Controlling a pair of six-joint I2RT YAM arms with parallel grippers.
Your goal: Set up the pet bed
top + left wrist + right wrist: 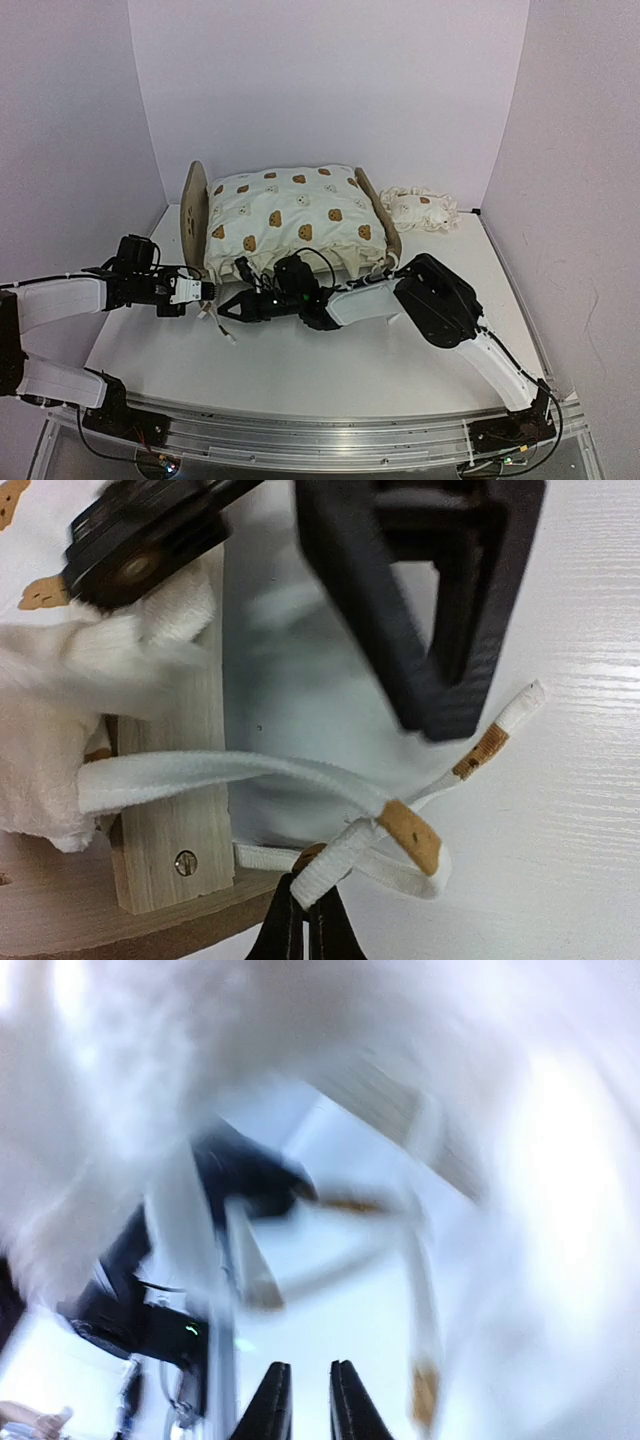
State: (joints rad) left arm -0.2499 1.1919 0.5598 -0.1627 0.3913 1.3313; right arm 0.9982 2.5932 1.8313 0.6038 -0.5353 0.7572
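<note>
Nearest us, our left gripper (303,925) is pinched shut on a white tie strap (335,860) at the near-left corner of the pet bed (196,210), our right gripper (222,309) just beside it, jaws slightly parted, seemingly empty. The bed lies just beyond both, long axis across the table (300,365), cushion (290,210) on top, small pillow (420,208) near its right end; the right wrist view is mostly blur

Pinched shut on a white tie (335,865) between fingers of the left gripper (304,912), just beside the pet bed (170,820) wooden corner. Black right gripper (430,610) to the right; cream cushion (50,740) farther back; white worktop (580,800) nearer.
</note>
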